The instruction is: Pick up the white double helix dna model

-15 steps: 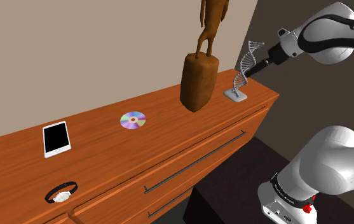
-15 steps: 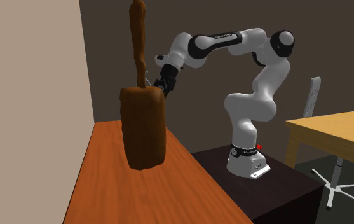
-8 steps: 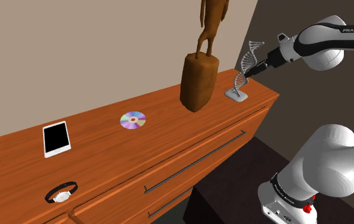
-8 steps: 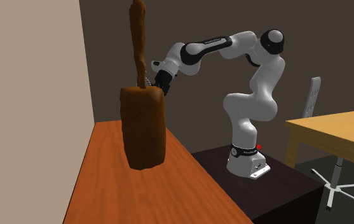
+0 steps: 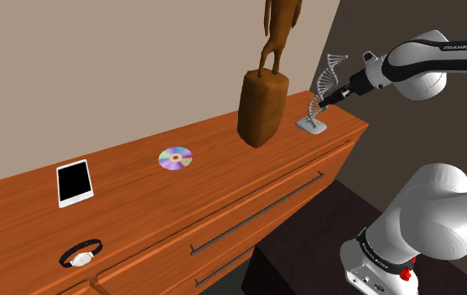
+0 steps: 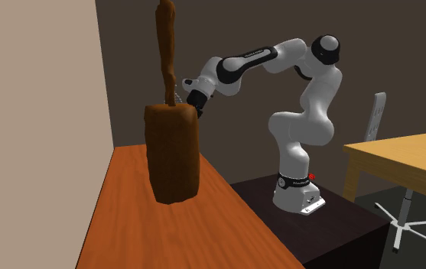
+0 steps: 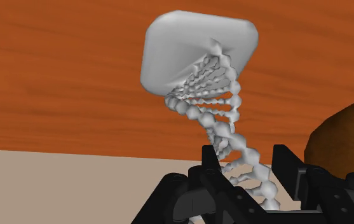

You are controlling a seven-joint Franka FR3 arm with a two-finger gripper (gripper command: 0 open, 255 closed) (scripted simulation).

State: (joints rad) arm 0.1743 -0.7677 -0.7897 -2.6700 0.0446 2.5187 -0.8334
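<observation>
The gripper is at the DNA model, fingers apart either side of its helix, base resting on the counter beyond. I'd say closing and lifting remain.

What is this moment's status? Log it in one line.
phase: pre-grasp | pale grey double-helix DNA model: standing on wooden dresser, not lifted | black gripper: open, straddling the helix
</observation>
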